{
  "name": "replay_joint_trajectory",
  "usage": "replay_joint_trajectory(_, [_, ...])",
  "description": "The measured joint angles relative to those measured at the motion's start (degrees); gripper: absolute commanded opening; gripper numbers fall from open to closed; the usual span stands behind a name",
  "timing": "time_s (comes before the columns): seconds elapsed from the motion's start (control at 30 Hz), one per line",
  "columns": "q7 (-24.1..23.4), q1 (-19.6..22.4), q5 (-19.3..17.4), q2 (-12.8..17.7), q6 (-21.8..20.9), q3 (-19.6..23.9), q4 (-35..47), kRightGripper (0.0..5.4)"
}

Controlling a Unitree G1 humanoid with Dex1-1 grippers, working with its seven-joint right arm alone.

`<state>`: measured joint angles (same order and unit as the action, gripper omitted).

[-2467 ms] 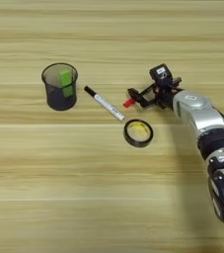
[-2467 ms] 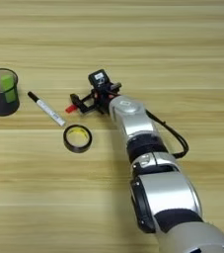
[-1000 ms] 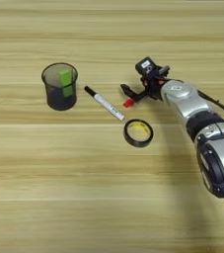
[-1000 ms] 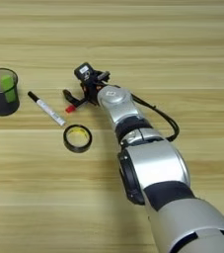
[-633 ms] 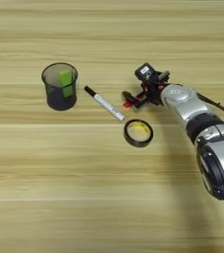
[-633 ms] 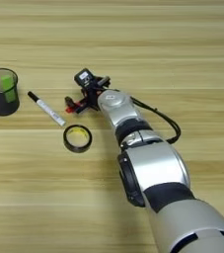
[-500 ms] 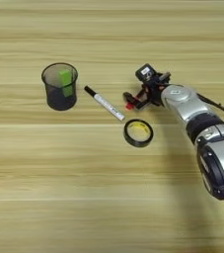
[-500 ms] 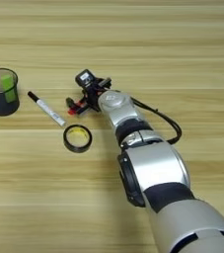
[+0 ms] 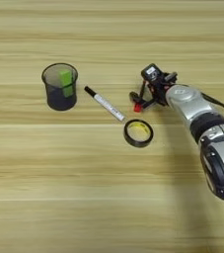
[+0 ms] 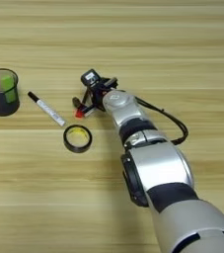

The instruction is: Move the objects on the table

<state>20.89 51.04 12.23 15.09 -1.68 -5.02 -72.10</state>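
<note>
My right gripper (image 9: pixel 142 100) reaches in from the right and is open and empty. The gripper's own red fingertip shows by its black parts (image 10: pixel 76 102), low over the table (image 9: pixel 108 197). The white marker with black cap (image 9: pixel 105 104) lies diagonally just left of the gripper, apart from it. The black tape ring with yellow inside (image 9: pixel 138 133) lies flat in front of the gripper, a short gap away from the red fingertip.
A dark mesh cup (image 9: pixel 60 86) holding a green item stands upright at the left, beyond the white marker's capped end. A black cable (image 10: pixel 175 123) loops off the forearm over the wood on the right.
The gripper first swung left, then over the last half second shifted a little right and nearer, carrying nothing. White marker, tape ring and cup have stayed put.
</note>
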Motion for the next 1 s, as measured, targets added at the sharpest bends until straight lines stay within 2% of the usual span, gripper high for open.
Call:
replay_joint_trajectory(0.4, [0.76,-1.98,-0.73,0.91,-0.01,0.43,1.81,5.37])
replay_joint_trajectory(1.0, [-0.51,-2.61,-0.43,3.86,0.07,-0.62,1.97,5.37])
